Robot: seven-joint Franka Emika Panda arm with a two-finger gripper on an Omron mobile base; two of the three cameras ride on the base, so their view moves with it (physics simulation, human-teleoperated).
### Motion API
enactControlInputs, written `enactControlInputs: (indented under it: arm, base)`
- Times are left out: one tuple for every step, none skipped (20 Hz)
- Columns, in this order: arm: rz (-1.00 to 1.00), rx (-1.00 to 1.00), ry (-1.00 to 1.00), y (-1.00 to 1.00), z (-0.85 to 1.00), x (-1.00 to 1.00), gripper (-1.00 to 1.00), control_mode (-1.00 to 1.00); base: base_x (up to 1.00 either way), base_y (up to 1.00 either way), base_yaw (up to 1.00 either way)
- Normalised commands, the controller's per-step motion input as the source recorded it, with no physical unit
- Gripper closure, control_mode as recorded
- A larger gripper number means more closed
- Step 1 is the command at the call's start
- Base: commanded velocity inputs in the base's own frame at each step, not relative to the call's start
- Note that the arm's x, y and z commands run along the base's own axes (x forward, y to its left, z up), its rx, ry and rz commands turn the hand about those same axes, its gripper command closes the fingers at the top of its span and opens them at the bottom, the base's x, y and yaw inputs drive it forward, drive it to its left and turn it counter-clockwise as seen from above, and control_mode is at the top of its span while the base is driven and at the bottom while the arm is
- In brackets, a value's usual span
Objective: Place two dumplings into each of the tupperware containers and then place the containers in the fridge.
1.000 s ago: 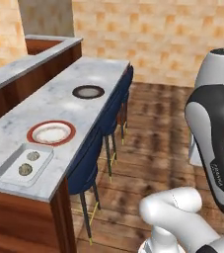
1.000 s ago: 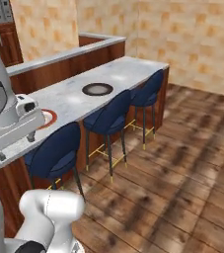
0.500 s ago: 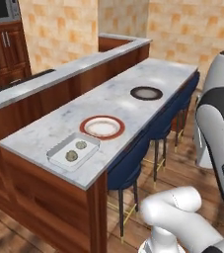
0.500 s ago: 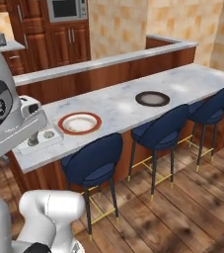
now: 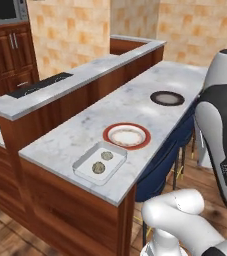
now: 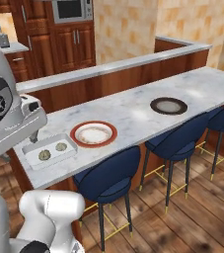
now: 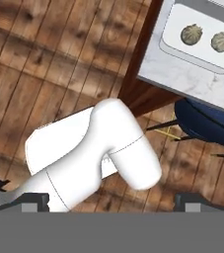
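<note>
The white tupperware container (image 5: 99, 163) sits at the near end of the marble surface (image 5: 135, 107), close to its corner, with two dumplings (image 5: 103, 162) side by side inside it. Just beyond it is the red-rimmed plate (image 5: 127, 135), and farther along, well apart, the dark-rimmed plate (image 5: 167, 98). This tray looks filled, so my guess is the step in hand is getting it to the fridge. Next the arm would need to reach down to the tray's rim and lift it level. Its long axis runs roughly along the surface's length, toward the red plate. The jaws are wide open, and the hand view looks down at floor and stools (image 7: 207, 123)
</note>
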Motion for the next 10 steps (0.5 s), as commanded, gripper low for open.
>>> enactControlInputs:
  arm:
    - [0.00,0.00,0.00,0.00,0.00,0.00,-1.00,1.00]
    - [0.12,-0.01,0.09,0.67,-0.60,0.64,-1.00,-1.00]
    - [0.18,-0.01,0.13,0.82,-0.71,0.95,-1.00,-1.00]
    - [0.31,0.00,0.15,0.85,-0.82,1.00,-1.00,-1.00]
    - [0.44,0.01,0.16,0.42,-0.79,1.00,-1.00,-1.00]
    - [0.55,0.11,0.11,0.00,-0.71,1.00,-1.00,-1.00]
    - [0.54,0.12,0.10,0.00,-0.57,1.00,-1.00,-1.00]
    - [0.55,0.11,0.09,0.00,-0.61,1.00,-1.00,-1.00]
    - [0.53,0.08,0.09,0.00,-0.64,1.00,-1.00,-1.00]
    - [0.47,0.00,0.09,0.00,-0.78,1.00,-1.00,-1.00]
  base:
    - [0.23,0.45,0.08]
    - [0.00,0.00,0.00]
    - [0.00,0.00,0.00]
    - [0.00,0.00,0.00]
    - [0.00,0.00,0.00]
    - [0.00,0.00,0.00]
    - [0.00,0.00,0.00]
    - [0.00,0.00,0.00]
    - [0.00,0.00,0.00]
    - [0.00,0.00,0.00]
